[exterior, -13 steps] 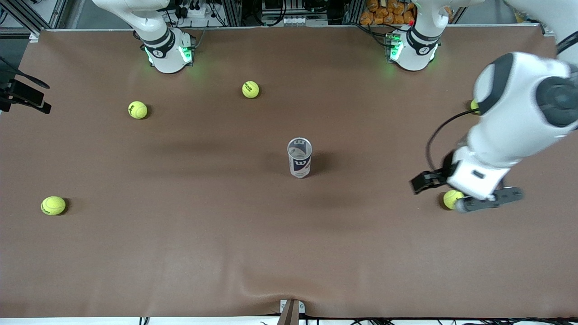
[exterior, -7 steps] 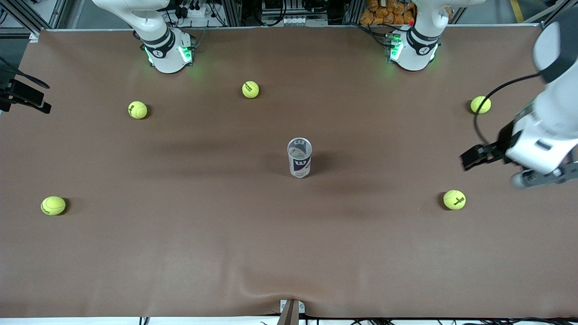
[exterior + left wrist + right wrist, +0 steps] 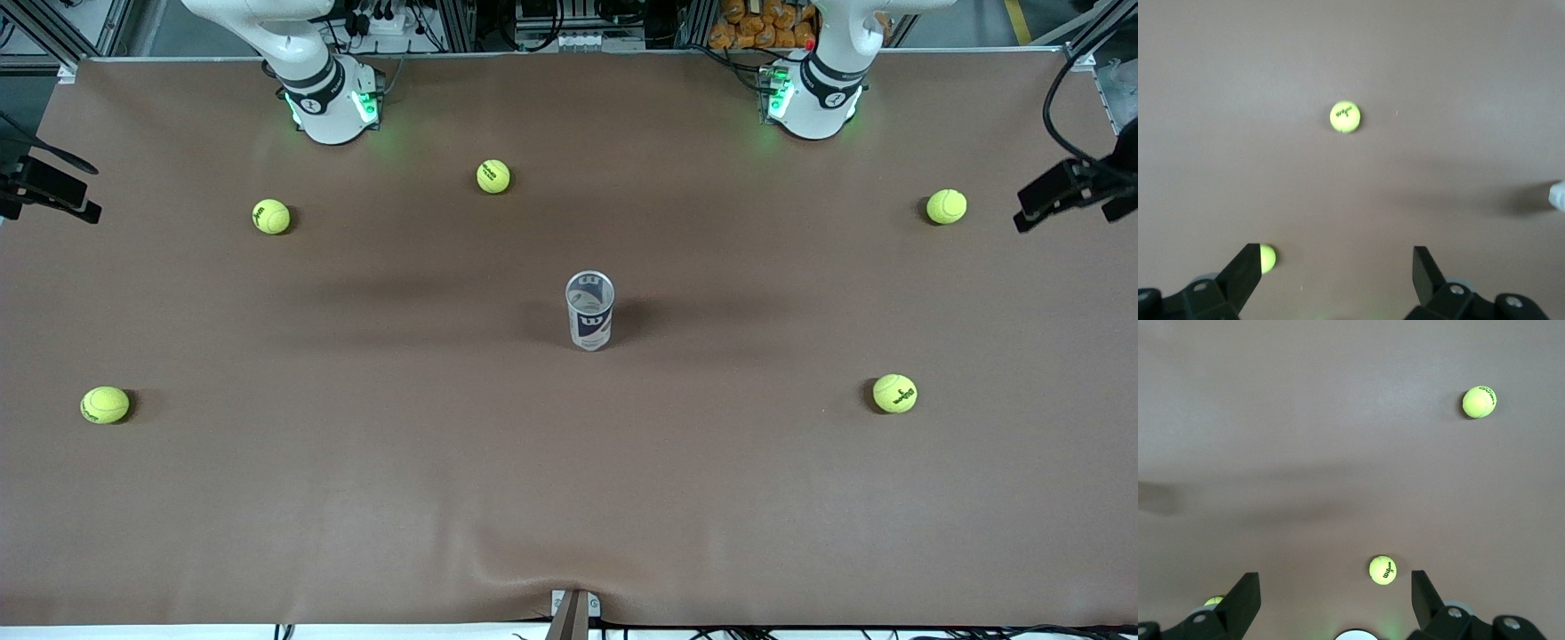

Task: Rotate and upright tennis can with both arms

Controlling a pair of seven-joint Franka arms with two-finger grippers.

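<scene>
Tennis can (image 3: pixel 589 311): stands upright near the middle of the tabletop (image 3: pixel 569 498), open silvery rim facing up, label reading the right way round. Nothing touches it. Judged from this, the uprighting looks done and the can has been left to stand alone.

Why there: mid-table puts it within reach of both arms; standing clear of every ball, it has nothing near to knock it over.

Tennis balls: five on the tabletop, all well apart from the can. Two toward the right arm's end, one nearer the base edge (image 3: pixel 271 216), one nearer the camera edge (image 3: pixel 105 404). One (image 3: pixel 493 176) toward the base edge, between the two bases. Two toward the left arm's end (image 3: pixel 946 206) (image 3: pixel 894 393).

Left gripper (image 3: pixel 1336 270): fingers spread wide, nothing between them. Held high over the left arm's end of the tabletop, looking down at bare cloth and two balls. In the front view its dark fingers show at the table's end edge.

Right gripper (image 3: pixel 1335 590): fingers spread wide, empty. Also high, over the right arm's end; two balls below it. In the front view its dark fingers show at that end edge.

Arm pose: both drawn up and out to the table ends, well clear of the can, apparently parked.
</scene>
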